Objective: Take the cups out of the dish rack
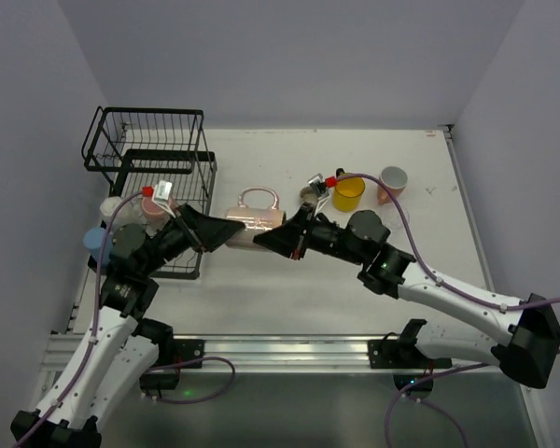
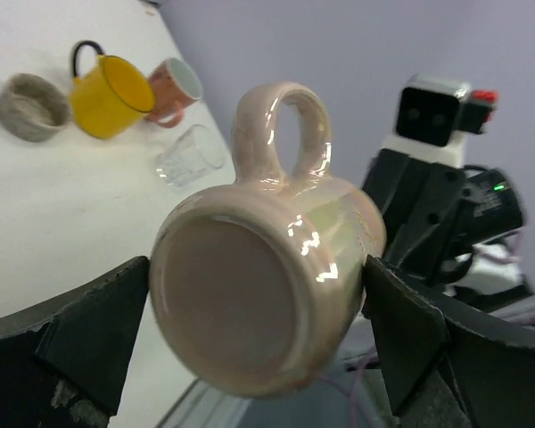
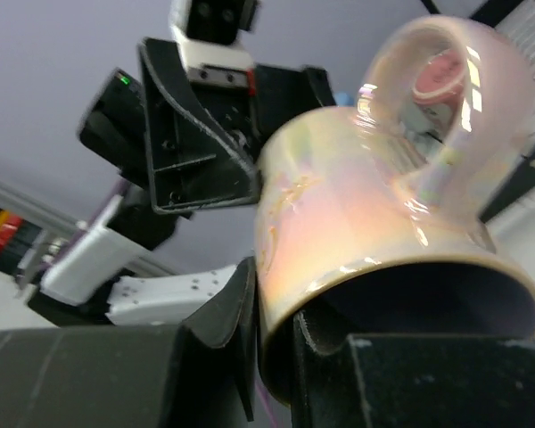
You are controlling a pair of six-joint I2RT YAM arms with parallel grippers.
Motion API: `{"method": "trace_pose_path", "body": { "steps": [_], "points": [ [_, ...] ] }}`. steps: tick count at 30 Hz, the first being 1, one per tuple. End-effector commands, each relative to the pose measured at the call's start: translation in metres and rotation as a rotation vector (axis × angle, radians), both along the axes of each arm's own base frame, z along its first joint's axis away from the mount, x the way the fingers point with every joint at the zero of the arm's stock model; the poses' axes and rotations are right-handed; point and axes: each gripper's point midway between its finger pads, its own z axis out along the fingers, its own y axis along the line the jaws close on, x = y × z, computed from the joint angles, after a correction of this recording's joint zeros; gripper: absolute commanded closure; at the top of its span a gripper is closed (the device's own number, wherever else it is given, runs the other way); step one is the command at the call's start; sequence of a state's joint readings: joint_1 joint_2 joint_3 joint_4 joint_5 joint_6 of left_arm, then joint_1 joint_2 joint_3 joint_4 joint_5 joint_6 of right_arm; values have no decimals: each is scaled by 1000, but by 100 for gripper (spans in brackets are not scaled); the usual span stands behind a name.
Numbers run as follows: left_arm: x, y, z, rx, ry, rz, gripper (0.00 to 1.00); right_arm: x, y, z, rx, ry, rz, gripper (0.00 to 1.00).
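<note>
Top external view: just right of the rack [image 1: 149,140], the two arms meet. The left gripper [image 1: 226,233] is open around the pink mug [image 1: 254,222] at its base end, a finger on either side. The right gripper [image 1: 282,239] pinches the rim from the opposite end (one finger inside the mouth, one outside). The mug lies on its side between them. Farther right of the rack stand a yellow cup [image 1: 348,193] and a salmon cup [image 1: 392,182]. At the rack's near end sit a pink cup [image 1: 154,207] and a blue cup [image 1: 95,241].
</note>
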State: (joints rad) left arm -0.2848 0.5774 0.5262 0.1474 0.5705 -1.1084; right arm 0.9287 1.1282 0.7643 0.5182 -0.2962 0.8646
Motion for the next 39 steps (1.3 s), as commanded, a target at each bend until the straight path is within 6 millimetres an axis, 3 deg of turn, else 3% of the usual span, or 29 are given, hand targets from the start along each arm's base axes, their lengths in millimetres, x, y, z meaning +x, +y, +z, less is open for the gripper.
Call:
{"method": "trace_pose_path", "body": {
  "steps": [1,2,5,9,17,20,29,36,39],
  "points": [
    [26,34,-5,328,-161,202,0,47,-48,-26,-290,-63,-280,100],
    [27,40,-20,386,-111,221,0,49,-56,-33,-344,-53,-293,100],
    [29,60,-31,517,-108,294,0,63,-96,-66,-542,29,-358,100],
    [27,77,-44,646,-117,332,0,84,-138,-92,-665,101,-437,100],
    [27,105,-75,752,-83,453,0,131,-188,-143,-1059,160,-569,100],
    [28,107,-78,748,-85,469,0,143,-196,-156,-1160,171,-588,100],
    [36,133,-81,792,-22,607,0,172,-190,-191,-1251,189,-566,100],
    [39,150,-89,821,55,697,0,176,-186,-215,-1275,237,-547,100],
    [41,160,-93,844,91,751,0,175,-188,-217,-1280,239,-552,89]
  ]
}}
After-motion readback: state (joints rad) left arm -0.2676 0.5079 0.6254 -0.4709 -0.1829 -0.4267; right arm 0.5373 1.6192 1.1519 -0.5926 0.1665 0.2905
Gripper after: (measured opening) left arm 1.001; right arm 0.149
